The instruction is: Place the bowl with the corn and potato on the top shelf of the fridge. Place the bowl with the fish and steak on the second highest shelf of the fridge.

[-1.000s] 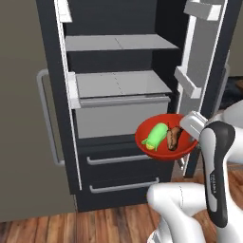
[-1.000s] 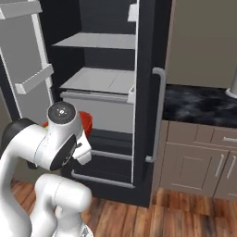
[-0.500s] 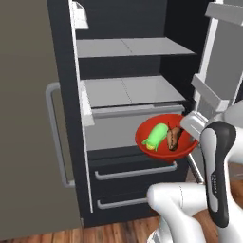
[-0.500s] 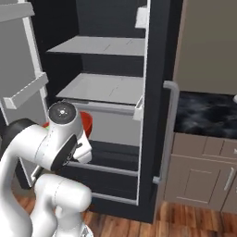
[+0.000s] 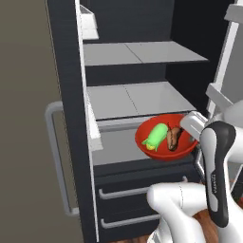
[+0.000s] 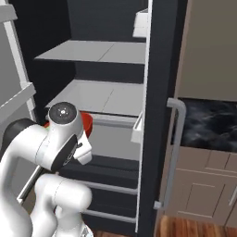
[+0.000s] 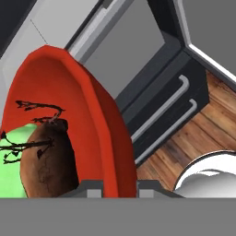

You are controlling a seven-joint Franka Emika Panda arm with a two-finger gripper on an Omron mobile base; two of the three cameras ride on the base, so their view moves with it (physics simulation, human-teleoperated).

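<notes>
Right now the red bowl (image 5: 166,137) hangs in front of the fridge (image 5: 71,118), level with the drawer front just below the second highest shelf (image 5: 137,98). Inside lie the corn (image 5: 155,136) and the potato (image 5: 173,137), side by side. The gripper (image 7: 119,186) is pinched narrow on the bowl's rim. To do this well, lift the bowl level, clear the lower shelf's front edge, then slide it onto the top shelf (image 5: 142,52) without tipping.

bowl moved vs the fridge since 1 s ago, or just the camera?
Yes. The bowl, held in the shut tool, now overlaps the drawer front and sits nearer the fridge; earlier it hung lower against the drawer.
</notes>
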